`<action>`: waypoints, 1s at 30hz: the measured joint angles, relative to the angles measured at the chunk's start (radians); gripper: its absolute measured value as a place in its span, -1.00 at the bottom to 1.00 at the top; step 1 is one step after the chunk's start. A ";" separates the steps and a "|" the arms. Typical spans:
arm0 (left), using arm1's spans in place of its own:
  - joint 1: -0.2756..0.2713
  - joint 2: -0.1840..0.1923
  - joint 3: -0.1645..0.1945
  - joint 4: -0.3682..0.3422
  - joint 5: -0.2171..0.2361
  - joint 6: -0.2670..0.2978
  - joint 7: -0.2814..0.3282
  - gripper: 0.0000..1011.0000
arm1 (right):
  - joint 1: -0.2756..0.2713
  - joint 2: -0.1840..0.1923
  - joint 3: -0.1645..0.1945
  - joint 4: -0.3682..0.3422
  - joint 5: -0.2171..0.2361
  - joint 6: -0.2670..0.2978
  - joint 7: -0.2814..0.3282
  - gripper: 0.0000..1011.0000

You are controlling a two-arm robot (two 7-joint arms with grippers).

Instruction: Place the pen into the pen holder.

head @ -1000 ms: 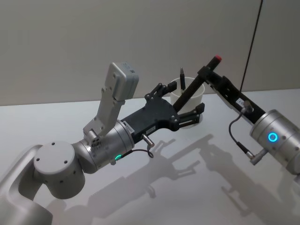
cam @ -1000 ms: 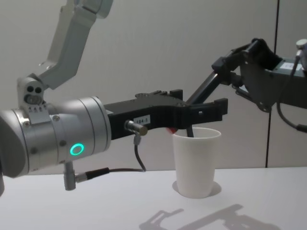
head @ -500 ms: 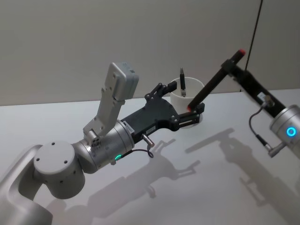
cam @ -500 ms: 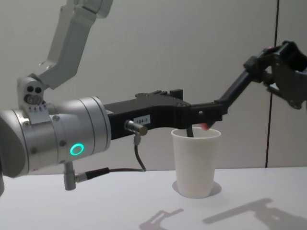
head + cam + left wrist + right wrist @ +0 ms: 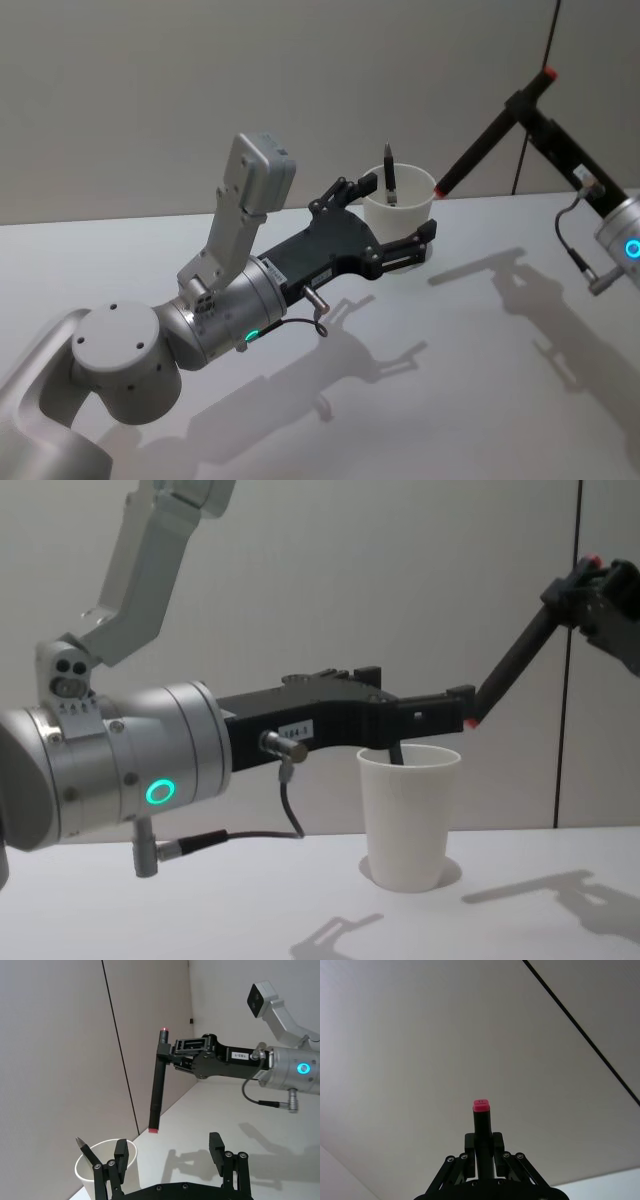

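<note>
Two grippers are in view, and the right gripper (image 5: 172,1055) is clamped on a long black marker (image 5: 492,132) with red ends, holding it near its upper end. In the head view that marker slants down and to the left, its lower red tip hanging in the air just beside the rim of the pen holder (image 5: 399,212), off to the right and clear of it. The right wrist view looks along the marker to its pink-red end cap (set against bare wall).

The left gripper (image 5: 392,222) reaches forward with its fingers spread wide and the pen holder off to one side, not between them; whether they touch the cup I cannot tell.

The pen holder, a white paper cup, stands upright on the white table (image 5: 430,400). A dark pen (image 5: 389,176) already stands inside it, leaning against the rim with its pointed top sticking out above. In the chest view the cup (image 5: 410,818) sits just below the left gripper's black fingers (image 5: 432,712).
</note>
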 joint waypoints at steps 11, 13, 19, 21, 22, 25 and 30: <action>0.000 0.000 0.000 0.000 0.000 0.000 0.000 0.98 | 0.097 -0.035 -0.013 0.149 -0.136 -0.056 0.133 -0.60; 0.000 0.000 0.000 0.000 0.000 0.000 0.000 0.98 | 0.115 -0.042 -0.018 0.179 -0.165 -0.064 0.158 -0.60; 0.000 0.000 0.000 0.000 0.000 0.000 0.000 0.98 | 0.152 -0.057 -0.028 0.240 -0.231 -0.082 0.221 -0.60; 0.000 0.000 0.000 0.000 0.000 0.000 0.000 0.98 | 0.164 -0.063 -0.033 0.262 -0.254 -0.087 0.244 -0.60; 0.000 0.000 0.000 0.000 0.000 0.000 0.000 0.98 | 0.174 -0.068 -0.037 0.279 -0.271 -0.091 0.261 -0.60; 0.000 0.000 0.000 0.000 0.000 0.000 0.000 0.98 | 0.186 -0.074 -0.042 0.301 -0.291 -0.095 0.282 -0.60; 0.000 0.000 0.000 0.000 0.000 0.000 0.000 0.98 | 0.204 -0.084 -0.052 0.337 -0.330 -0.102 0.316 -0.60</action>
